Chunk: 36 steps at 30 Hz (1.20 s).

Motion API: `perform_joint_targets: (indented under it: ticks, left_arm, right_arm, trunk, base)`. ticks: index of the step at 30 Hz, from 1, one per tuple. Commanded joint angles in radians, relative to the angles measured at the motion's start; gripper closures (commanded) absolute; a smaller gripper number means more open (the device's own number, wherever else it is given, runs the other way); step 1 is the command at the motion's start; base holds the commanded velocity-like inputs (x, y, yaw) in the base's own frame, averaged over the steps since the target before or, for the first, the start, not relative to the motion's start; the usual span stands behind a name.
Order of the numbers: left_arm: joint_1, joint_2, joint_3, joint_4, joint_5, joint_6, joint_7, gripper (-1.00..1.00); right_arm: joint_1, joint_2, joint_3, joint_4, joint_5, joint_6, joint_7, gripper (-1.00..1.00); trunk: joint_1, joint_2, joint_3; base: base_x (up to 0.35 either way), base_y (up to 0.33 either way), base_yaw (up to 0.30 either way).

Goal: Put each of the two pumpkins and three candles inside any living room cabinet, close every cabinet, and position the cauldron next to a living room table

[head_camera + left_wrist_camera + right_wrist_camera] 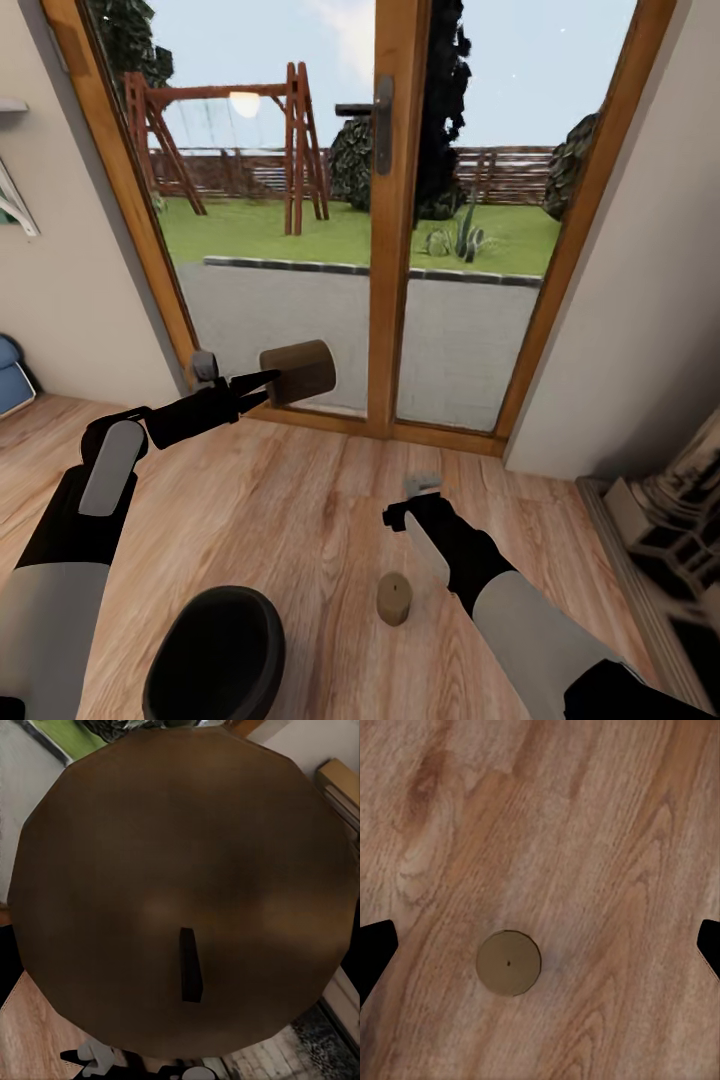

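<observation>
The cauldron (215, 655) sits on the wooden floor (300, 490) nearest the robot, at the left. To its right a small candle (394, 598) stands upright on the boards. The right claw (420, 492) hangs above that candle with its fingers spread wide and empty; in the right wrist view the candle's (508, 962) round top lies between the two fingertips. Farther off at the left, the left claw (268, 385) is clamped on a larger brown candle (300, 370), held up before the glass door (385, 200).
</observation>
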Motion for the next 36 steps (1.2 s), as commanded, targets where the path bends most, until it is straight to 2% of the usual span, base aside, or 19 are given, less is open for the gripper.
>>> perform_joint_targets:
  ticks: [1,6,8,13,27,34,36]
  left_arm:
    - [0.000,0.000,0.000,0.000,0.005,0.001,0.000,1.00]
    - [0.000,-0.001,0.000,-0.004,0.005,0.001,0.000,1.00]
    - [0.000,-0.012,0.000,-0.006,0.005,0.001,-0.001,1.00]
    - [0.001,-0.019,0.000,-0.006,0.006,0.001,-0.002,1.00]
    - [0.001,-0.020,0.000,-0.006,0.006,0.001,-0.001,1.00]
    - [0.001,-0.020,0.001,-0.004,0.006,0.001,-0.001,1.00]
    - [0.001,-0.020,0.001,-0.002,0.006,0.001,-0.001,1.00]
  right_arm:
    - [0.000,0.000,0.000,0.000,0.000,0.000,0.000,-1.00]
    - [0.000,0.000,0.000,0.000,0.001,-0.001,0.000,-1.00]
    - [0.000,0.000,0.000,0.000,0.001,-0.001,0.000,-1.00]
    - [0.000,0.000,0.000,0.000,0.001,-0.001,0.000,-1.00]
    - [0.000,0.000,0.000,0.000,0.000,-0.001,0.000,-1.00]
    - [0.000,0.000,0.000,0.001,-0.001,-0.001,0.000,-1.00]
    - [0.000,0.000,0.000,0.001,0.000,-0.001,0.000,-1.00]
  trunk:
    - [0.000,0.000,0.000]
    - [0.000,0.000,0.000]
    - [0.000,0.000,0.000]
    - [0.000,0.000,0.000]
    - [0.054,-0.098,-0.044]
    - [0.054,-0.098,-0.044]
    - [0.061,-0.112,-0.050]
  base:
    - [0.320,0.000,0.000]
    - [0.163,0.000,0.000]
    - [0.014,0.000,0.000]
    - [0.003,0.000,0.000]
    - [0.000,0.000,0.000]
    - [0.000,0.000,0.000]
    - [0.000,0.000,0.000]
